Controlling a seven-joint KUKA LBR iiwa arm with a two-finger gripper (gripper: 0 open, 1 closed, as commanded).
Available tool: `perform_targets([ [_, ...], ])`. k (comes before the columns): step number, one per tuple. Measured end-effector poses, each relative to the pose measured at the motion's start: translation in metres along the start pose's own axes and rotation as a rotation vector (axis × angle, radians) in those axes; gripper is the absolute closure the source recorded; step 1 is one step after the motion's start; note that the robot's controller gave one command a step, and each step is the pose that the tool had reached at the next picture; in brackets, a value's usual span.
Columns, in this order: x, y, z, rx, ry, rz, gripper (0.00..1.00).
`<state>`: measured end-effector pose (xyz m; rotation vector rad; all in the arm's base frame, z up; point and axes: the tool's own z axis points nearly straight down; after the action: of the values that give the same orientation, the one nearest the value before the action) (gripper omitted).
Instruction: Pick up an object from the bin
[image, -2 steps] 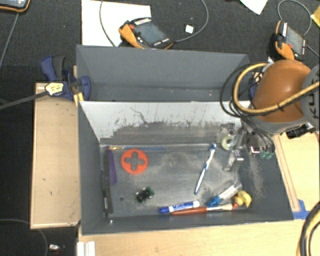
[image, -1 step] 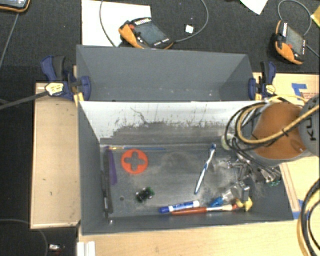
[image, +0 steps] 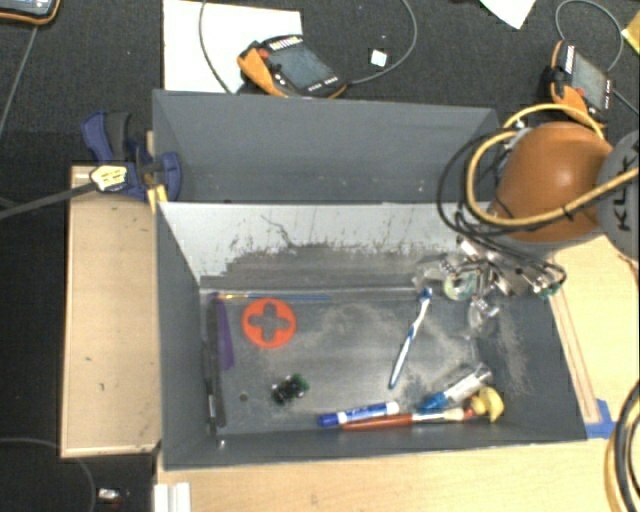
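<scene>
My gripper (image: 484, 287) hangs over the right side of the bin, near the back wall, just below the arm's orange dome. Nothing shows in its grasp. A blue-and-white toothbrush (image: 408, 342) lies slanted on the floor just left of it, its head toward the gripper. Below the gripper, at the front right, lie a silver tube (image: 463, 385) and a yellow rounded piece (image: 488, 403) beside a small blue cap (image: 434, 403).
A blue-and-white marker (image: 358, 414) and a red pen (image: 400, 421) lie along the front wall. An orange disc with a cross cut-out (image: 270, 323), a purple stick (image: 226, 337), a black pen (image: 209, 380) and a small black-green piece (image: 289, 389) lie at the left.
</scene>
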<state>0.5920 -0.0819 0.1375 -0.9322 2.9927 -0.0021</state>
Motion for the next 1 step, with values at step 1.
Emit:
perform_targets([
  [1, 0.0411, 0.0324, 0.0371, -0.009, 0.010, -0.174, 0.00],
])
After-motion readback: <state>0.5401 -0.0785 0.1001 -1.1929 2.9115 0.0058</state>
